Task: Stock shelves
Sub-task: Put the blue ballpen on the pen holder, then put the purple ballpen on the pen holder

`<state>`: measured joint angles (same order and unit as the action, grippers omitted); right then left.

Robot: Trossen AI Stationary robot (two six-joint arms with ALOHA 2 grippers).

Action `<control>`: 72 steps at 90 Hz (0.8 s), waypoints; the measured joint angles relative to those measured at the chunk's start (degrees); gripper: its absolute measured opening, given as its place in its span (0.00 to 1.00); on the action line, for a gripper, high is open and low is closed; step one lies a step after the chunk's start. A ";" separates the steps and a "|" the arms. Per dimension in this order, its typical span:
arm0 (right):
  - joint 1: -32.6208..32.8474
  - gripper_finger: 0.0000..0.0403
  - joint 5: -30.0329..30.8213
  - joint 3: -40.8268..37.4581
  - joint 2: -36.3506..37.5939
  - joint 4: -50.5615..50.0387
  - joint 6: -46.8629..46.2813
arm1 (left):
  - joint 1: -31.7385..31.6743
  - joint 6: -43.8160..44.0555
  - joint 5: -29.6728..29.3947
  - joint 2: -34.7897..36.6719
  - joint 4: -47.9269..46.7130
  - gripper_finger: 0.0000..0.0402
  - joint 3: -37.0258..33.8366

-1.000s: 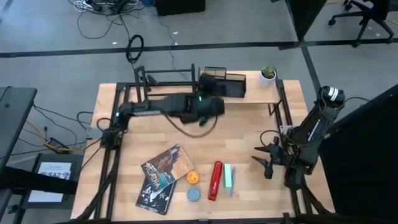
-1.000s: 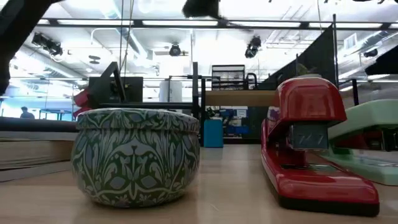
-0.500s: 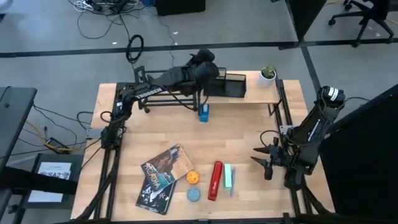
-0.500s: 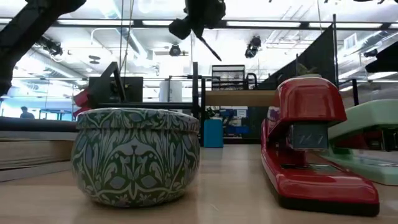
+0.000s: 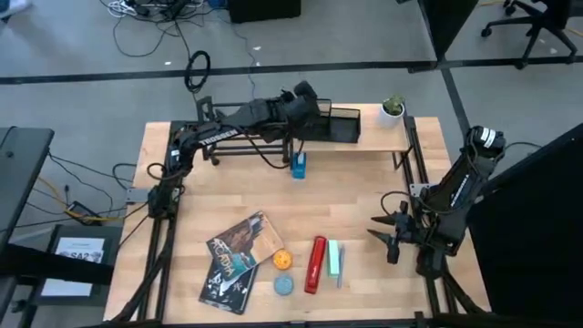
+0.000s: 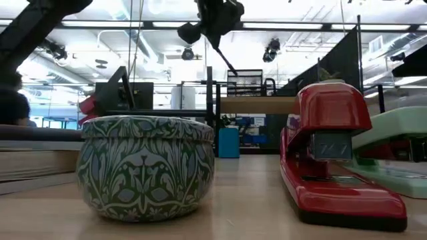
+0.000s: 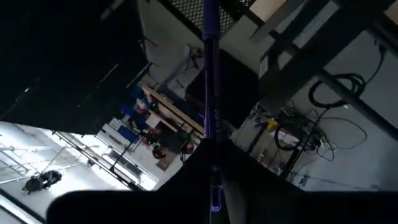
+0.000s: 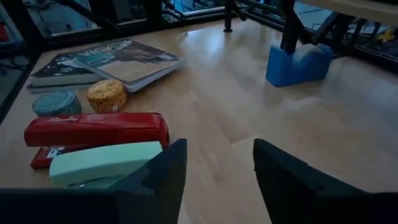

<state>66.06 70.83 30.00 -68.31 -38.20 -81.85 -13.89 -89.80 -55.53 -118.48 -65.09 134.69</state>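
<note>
My left gripper (image 5: 305,98) hangs high over the table's far side, shut on a thin purple pen (image 7: 209,93). In the low view the pen (image 6: 225,57) slants down from the gripper (image 6: 212,20). Its free end points at the black mesh organizer (image 5: 330,124), which stands on the light wooden plank shelf (image 5: 383,138). The black tube rack (image 5: 239,118) stands to the plank's left. My right gripper (image 5: 387,237) waits open near the table's right edge, touching nothing. My left gripper pinches the pen between its two fingers near one end (image 7: 213,163). The pen runs on along the fingers' line and sticks out ahead of them. It is lifted clear, slanting down toward the mesh organizer's top.
A blue tape dispenser (image 5: 298,166) stands in front of the shelves. Near the front edge lie two books (image 5: 239,260), an orange tin (image 5: 284,260), a patterned tin (image 5: 283,285), a red stapler (image 5: 315,264) and a green stapler (image 5: 333,260). A small potted plant (image 5: 392,110) sits on the plank's right end.
My left gripper has gone from high over the tape dispenser toward the table's far edge, carrying the pen up to the mesh organizer. The tape dispenser, hidden under the arm a second ago, now shows. In the last half second the gripper has only shifted slightly.
</note>
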 joint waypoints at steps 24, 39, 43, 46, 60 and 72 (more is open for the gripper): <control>0.00 0.39 0.05 0.00 0.00 0.50 0.00 | -0.42 6.15 0.76 0.00 2.05 0.09 0.00; 0.00 0.39 0.05 0.00 0.00 0.48 0.02 | -0.58 6.47 0.72 -0.02 2.43 0.21 0.00; 0.00 0.39 0.05 0.00 0.00 0.51 0.15 | -0.57 6.47 0.69 -0.01 2.56 0.25 0.00; 0.00 0.39 0.05 0.00 0.00 0.60 0.55 | -0.54 6.47 0.46 -0.01 2.65 0.27 0.00; 0.00 0.39 0.05 0.00 0.00 0.81 0.88 | -0.31 6.60 -6.58 -0.02 8.53 0.34 0.00; 0.00 0.39 0.05 0.00 0.00 0.87 0.88 | 1.55 14.99 -12.91 -0.02 20.76 0.34 0.18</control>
<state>66.06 70.87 30.00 -68.31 -37.33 -80.97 -12.33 -74.81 -68.44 -118.50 -44.33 134.87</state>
